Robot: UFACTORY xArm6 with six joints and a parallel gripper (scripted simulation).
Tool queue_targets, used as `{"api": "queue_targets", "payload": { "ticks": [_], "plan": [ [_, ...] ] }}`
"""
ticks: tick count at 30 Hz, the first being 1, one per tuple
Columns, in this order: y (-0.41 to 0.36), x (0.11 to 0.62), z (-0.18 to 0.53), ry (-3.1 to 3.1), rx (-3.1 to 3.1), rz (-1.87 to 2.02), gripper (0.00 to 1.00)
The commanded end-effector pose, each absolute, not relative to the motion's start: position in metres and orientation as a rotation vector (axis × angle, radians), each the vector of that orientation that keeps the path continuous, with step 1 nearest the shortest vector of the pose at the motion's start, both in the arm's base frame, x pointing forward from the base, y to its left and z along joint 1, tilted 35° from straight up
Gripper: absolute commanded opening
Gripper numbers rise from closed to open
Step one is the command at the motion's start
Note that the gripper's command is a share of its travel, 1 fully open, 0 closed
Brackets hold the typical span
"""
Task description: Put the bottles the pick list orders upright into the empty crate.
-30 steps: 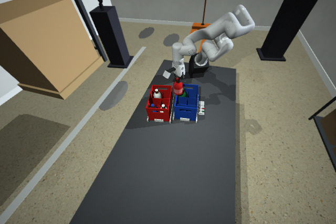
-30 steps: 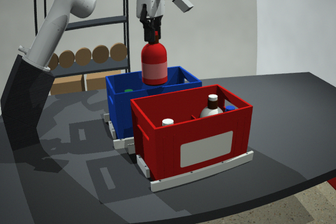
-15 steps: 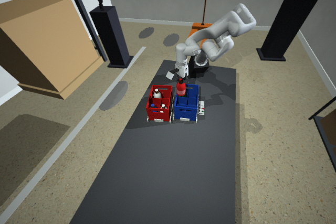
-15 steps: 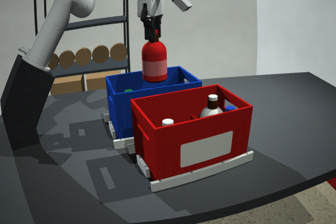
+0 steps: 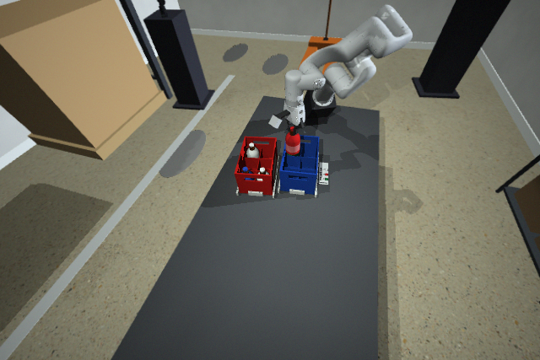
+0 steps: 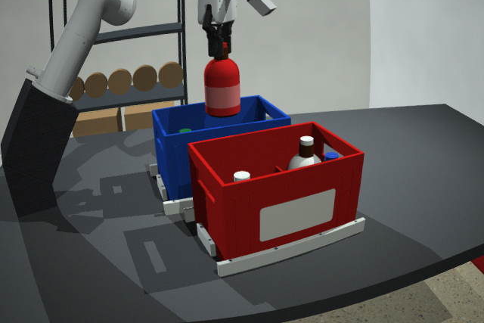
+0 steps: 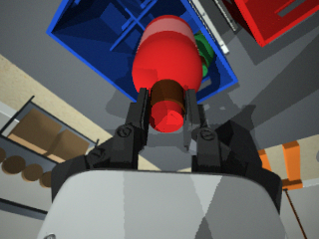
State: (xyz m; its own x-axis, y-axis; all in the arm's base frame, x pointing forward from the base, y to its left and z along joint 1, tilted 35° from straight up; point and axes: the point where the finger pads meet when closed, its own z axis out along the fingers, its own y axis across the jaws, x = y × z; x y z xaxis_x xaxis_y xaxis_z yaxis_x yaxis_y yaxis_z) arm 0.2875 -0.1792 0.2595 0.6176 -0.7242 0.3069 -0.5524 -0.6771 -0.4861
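Red bottle (image 6: 221, 86) hangs upright from the gripper (image 6: 218, 44), neck clamped between the fingers; the jaws are clenched on the brown neck just under the cap, as the wrist view shows plainly. In the exterior view, centre top, the bottle's base sits at about rim height of the blue crate (image 6: 273, 113), over its far part. In the top view it appears over the upper-left cell of that crate (image 5: 283, 169).

A green cap (image 6: 184, 130) shows inside the blue crate, so one bottle is judged already placed. Three bottles are seen in the red crate (image 6: 273, 178), lower right of the exterior view: white cap (image 6: 241, 175), brown neck with white cap (image 6: 306, 147), blue cap (image 6: 331, 155). The pick list (image 5: 323, 173) lies just right of the blue crate in the top view; its lines are too small to read.

Step in hand, by my judgement: transfer done, descent pending. Next move calls for centring the bottle over a free cell, away from the dividers and the green-capped bottle, lowering straight down until it stands, then opening. Risk: base catching a divider and tipping on release.
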Motion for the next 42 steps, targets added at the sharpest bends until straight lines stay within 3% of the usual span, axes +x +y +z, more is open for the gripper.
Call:
{"api": "queue_targets", "payload": {
  "ticks": [1, 42],
  "plan": [
    [-0.1802, 0.2876, 0.2609, 1.025, -2.501, -0.701, 0.0],
    [-0.1811, 0.2883, 0.2575, 1.025, -2.501, -0.701, 0.0]
  ]
}}
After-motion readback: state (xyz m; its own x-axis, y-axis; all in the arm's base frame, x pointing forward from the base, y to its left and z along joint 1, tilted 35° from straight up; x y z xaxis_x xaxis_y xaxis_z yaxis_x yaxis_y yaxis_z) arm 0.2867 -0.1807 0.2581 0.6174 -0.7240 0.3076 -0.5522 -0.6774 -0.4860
